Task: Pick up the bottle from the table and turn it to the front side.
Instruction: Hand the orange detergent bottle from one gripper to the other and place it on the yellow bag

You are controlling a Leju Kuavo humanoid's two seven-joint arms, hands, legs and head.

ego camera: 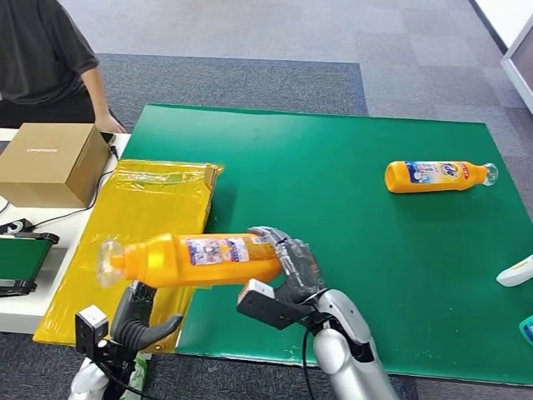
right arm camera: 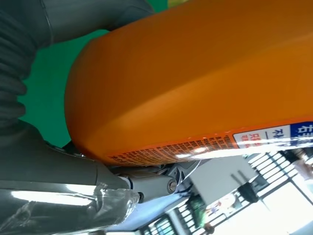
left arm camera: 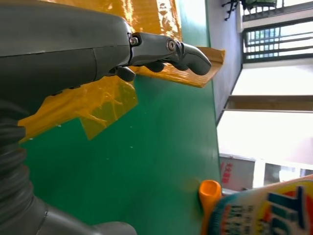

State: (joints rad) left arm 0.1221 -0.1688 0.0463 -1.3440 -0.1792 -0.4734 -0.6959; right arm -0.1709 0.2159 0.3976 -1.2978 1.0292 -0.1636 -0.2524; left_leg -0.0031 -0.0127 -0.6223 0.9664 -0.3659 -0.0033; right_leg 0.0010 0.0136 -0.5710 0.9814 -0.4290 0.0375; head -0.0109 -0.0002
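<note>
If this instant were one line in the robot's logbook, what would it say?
right hand: grips orange bottle, lifted sideways | left hand: open, holds nothing | second bottle: lying on green mat

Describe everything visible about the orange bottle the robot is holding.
The held bottle is glossy orange plastic with a clear cap at its narrow neck and a blue, white and red label along its side, fine print beside it. It lies roughly level in the air above the near edge of the green mat, cap pointing to the robot's left, over the yellow bag. The right robot hand grips its wide base end; the left robot hand is below, apart from it.
</note>
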